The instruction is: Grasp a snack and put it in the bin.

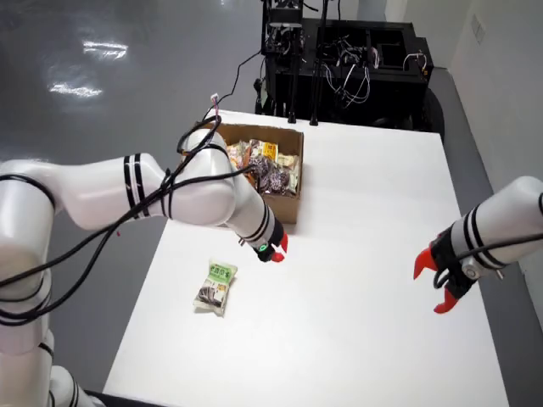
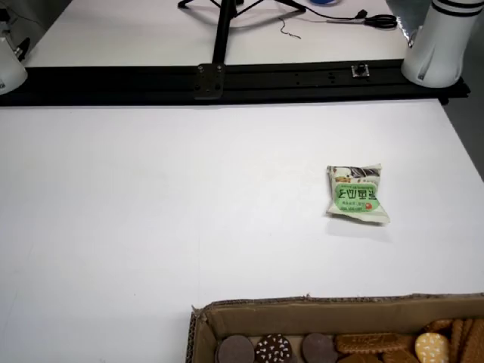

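In the overhead view a white arm [image 1: 127, 195] enters from the left edge, bends at mid-frame and reaches down toward the centre. Its gripper [image 1: 276, 248] shows two red tips below a black wrist with a green light; jaw state cannot be determined. At right, a second white arm [image 1: 509, 220] ends in a gripper with red fingers [image 1: 422, 263] spread apart.

My arm [image 1: 182, 193] white with black bands, my gripper [image 1: 277, 248] red-tipped. Snack packet [image 1: 216, 286] green and white, dark print. Box [image 1: 288, 205] brown cardboard, its printed biscuits [image 2: 273, 349] brown, one white-speckled. Table [image 1: 356, 280] white.
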You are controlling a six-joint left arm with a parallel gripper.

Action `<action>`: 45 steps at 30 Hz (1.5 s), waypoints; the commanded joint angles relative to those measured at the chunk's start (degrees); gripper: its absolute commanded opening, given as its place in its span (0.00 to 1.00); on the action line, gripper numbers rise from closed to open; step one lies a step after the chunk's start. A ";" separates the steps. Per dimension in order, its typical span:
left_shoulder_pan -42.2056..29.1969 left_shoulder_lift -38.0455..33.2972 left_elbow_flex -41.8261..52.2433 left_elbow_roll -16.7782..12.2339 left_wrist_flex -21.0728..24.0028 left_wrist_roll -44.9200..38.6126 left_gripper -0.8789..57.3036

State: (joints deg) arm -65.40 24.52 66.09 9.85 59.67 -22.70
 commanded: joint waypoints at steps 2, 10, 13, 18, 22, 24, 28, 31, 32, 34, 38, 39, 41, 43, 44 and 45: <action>0.24 0.00 0.00 0.00 0.12 1.14 0.08; 0.63 0.00 0.00 0.00 0.46 1.93 0.07; 0.74 0.00 0.00 0.00 0.49 1.98 0.07; 0.82 0.00 0.00 0.00 0.50 1.12 0.08; 0.83 0.00 0.00 0.00 0.37 1.30 0.08; 0.90 0.00 0.00 0.00 0.33 1.38 0.08; 1.17 0.00 0.00 0.00 0.29 1.28 0.07; 1.33 0.00 0.00 0.00 0.28 0.94 0.06; 1.37 0.00 0.00 0.00 0.28 0.79 0.06; 1.42 0.00 0.00 0.00 0.27 0.53 0.06; 1.47 0.00 0.00 0.00 0.32 0.23 0.05; 1.46 0.00 0.00 0.00 0.33 0.19 0.05; 1.44 0.00 0.00 0.00 0.34 0.10 0.05; 1.40 0.00 0.00 0.00 0.34 0.01 0.05; 1.38 0.00 0.00 0.00 0.34 -0.04 0.05; 1.37 0.00 0.00 0.00 0.35 -0.08 0.04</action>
State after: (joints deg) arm -63.95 24.52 66.09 9.84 60.00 -22.67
